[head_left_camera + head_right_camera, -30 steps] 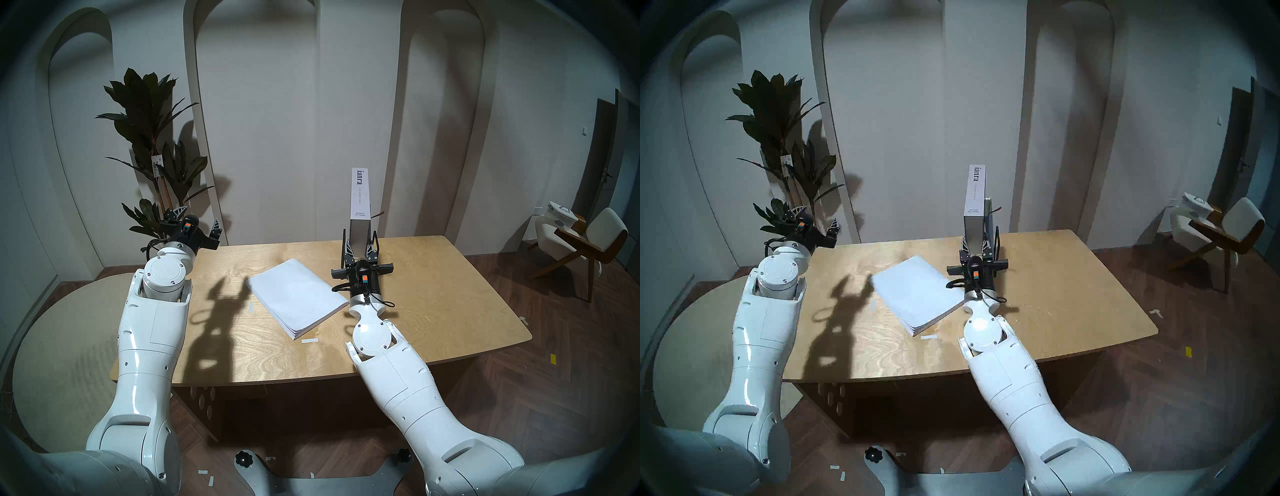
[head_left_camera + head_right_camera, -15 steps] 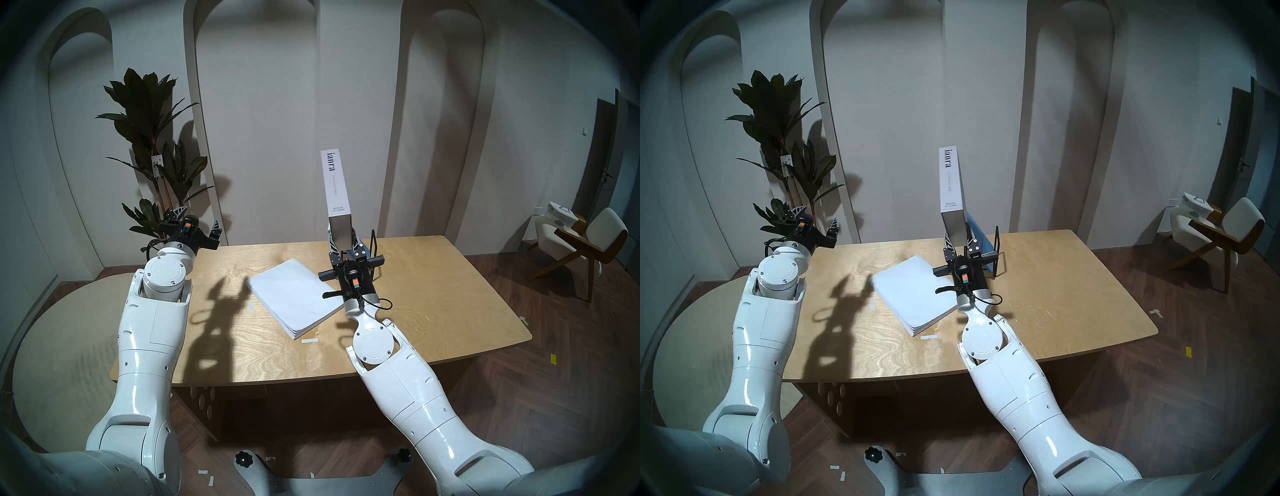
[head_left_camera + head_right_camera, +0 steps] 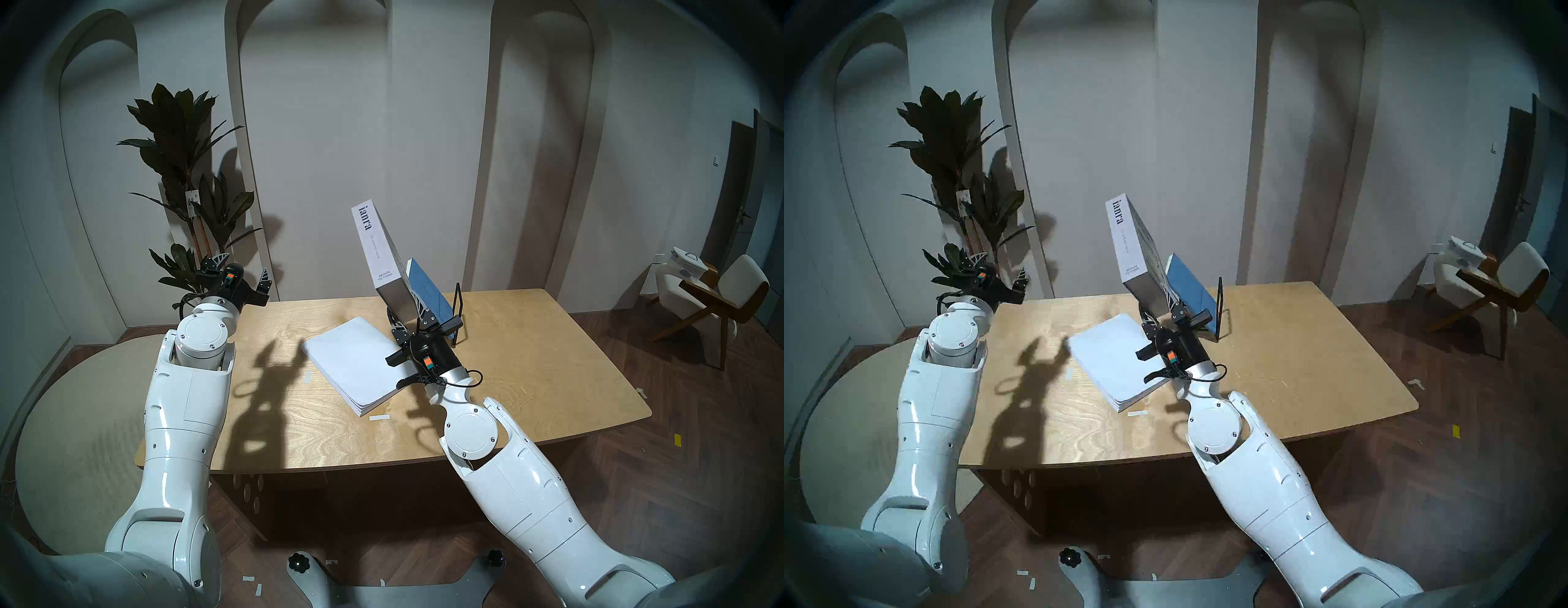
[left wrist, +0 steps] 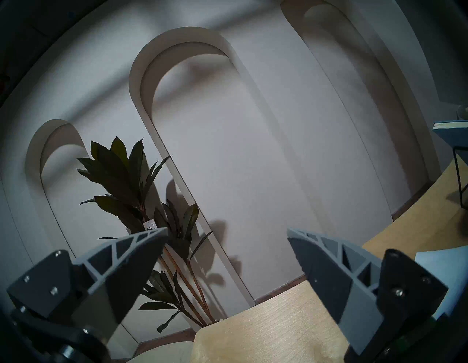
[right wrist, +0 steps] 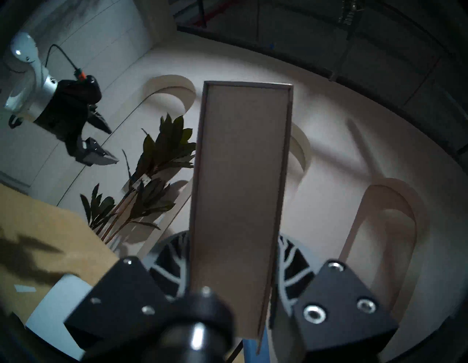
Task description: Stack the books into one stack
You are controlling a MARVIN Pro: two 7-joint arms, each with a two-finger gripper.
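the right gripper (image 3: 408,316) has its fingers (image 5: 169,263) clamped on the lower end of the thick white-grey book (image 3: 379,250), holding it in the air above the far middle of the worktop (image 3: 530,382), tilted with its top leaning to the left. its spine faces the head camera and reads "ianra" in large dark letters near the top, a line of small print below that is too fine to read, and "begun to think" near the bottom. in the right wrist view the book's grey page edge (image 5: 240,202) fills the gap between the two fingers. just behind and to the right of it, the thin blue book (image 3: 426,293) leans in the black wire rack (image 3: 458,312), its cover slanting left; no writing on it can be made out. the large plain white book (image 3: 360,365) lies flat on the worktop left of the right gripper, blank-covered, with small strips of white tape (image 3: 379,418) on the wood beside it. the left gripper (image 3: 242,271) hangs off the worktop's far left corner, its fingers (image 4: 131,256) spread wide and empty, in front of a potted plant (image 3: 186,170) that carries a small white tag (image 3: 193,199) with print too small to read.
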